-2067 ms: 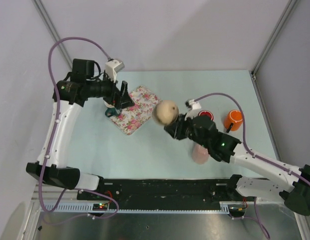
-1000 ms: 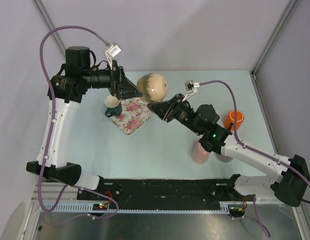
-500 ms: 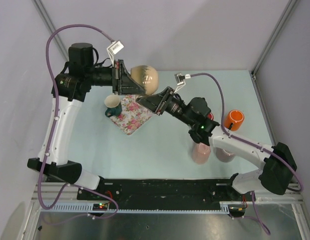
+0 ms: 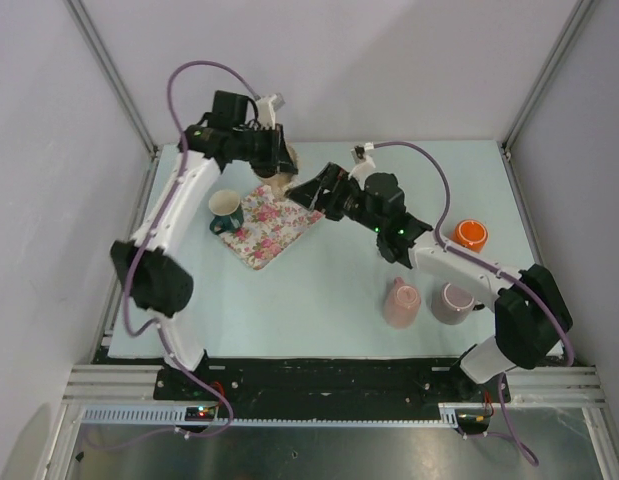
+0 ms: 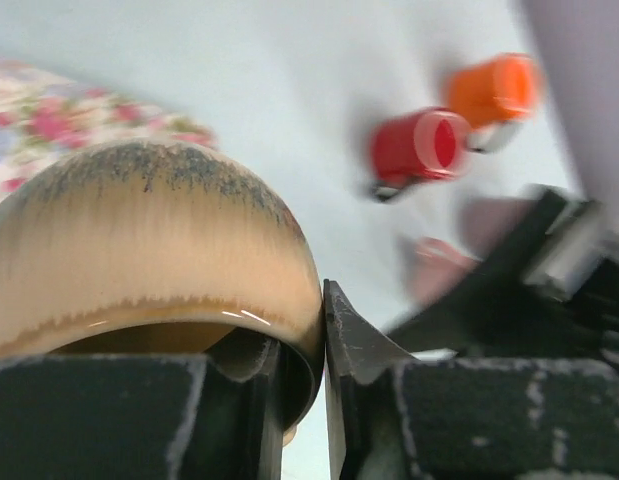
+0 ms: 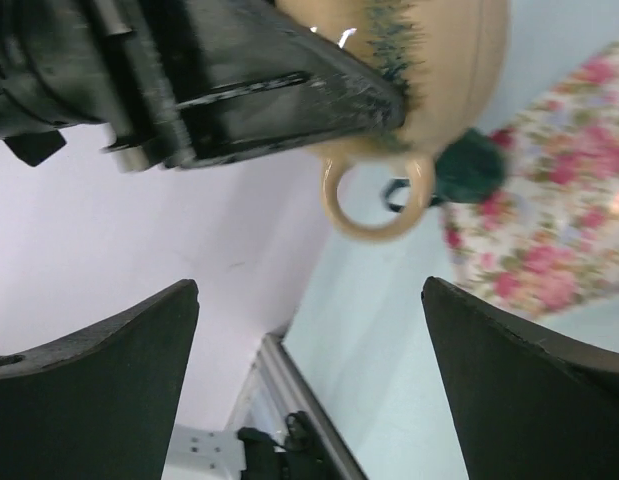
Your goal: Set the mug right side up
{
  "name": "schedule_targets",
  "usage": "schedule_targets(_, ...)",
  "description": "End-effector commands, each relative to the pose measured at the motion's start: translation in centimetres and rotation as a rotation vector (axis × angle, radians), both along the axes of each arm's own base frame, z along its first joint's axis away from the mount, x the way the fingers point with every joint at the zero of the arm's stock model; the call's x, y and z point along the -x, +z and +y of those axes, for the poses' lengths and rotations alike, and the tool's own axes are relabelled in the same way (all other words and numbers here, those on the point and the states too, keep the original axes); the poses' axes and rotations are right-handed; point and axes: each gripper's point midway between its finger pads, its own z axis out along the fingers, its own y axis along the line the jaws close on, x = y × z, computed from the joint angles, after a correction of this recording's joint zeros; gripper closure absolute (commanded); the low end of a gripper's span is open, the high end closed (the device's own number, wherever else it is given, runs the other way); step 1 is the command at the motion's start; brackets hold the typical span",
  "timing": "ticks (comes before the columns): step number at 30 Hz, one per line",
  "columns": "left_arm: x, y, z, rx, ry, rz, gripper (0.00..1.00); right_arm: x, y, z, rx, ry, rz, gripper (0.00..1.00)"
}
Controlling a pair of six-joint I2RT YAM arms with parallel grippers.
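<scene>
Left gripper [image 5: 324, 300] clamps rim of tan mug [image 5: 139, 250], one finger inside, one outside. Mug in air above desk [image 4: 329, 290], mouth toward left wrist. Right gripper [image 6: 309, 285] wide open, empty. Mug just ahead of it, handle [image 6: 379, 200] pointing toward it.

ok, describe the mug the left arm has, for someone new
Start at the floral cloth, far left of the table. At its far corner the left gripper pinches a tan mug by its rim. Only this mug is tan, dark-speckled and held.
</scene>
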Motion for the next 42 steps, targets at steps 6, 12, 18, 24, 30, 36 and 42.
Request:
schedule_targets(6, -11.2, -7.4, 6.6, -0.584, 0.235, -0.200, 1.00, -2.7, -6.0, -4.0, 0.267, -0.060, 0.084, 0.01)
schedule_targets(12, -13.0, -14.2, 6.8, -0.704, 0.142, -0.117, 1.00, -2.1, -7.4, -6.4, 0.410, -0.092, 0.072, 0.00)
schedule_targets(18, -13.8, -17.5, 6.5, -0.656, 0.125, -0.024, 1.00, -1.2, -8.6, -7.8, 0.495, -0.096, 0.088, 0.00)
schedule_targets(24, -12.7, -20.1, 6.7, -0.565, 0.133, 0.117, 1.00, -0.7, -9.1, -7.9, 0.537, -0.094, 0.084, 0.01)
schedule_targets(30, -11.9, -21.4, 7.0, -0.541, 0.115, 0.180, 1.00, -0.5, -9.3, -7.7, 0.541, -0.079, 0.084, 0.00)
schedule_targets(36, -9.8, -22.3, 6.9, -0.523, 0.079, 0.255, 1.00, -0.1, -10.0, -9.1, 0.605, -0.110, 0.101, 0.00)
schedule_targets(42, -9.1, -22.8, 7.2, -0.529, 0.070, 0.283, 1.00, 0.2, -9.9, -9.9, 0.646, -0.129, 0.089, 0.01)
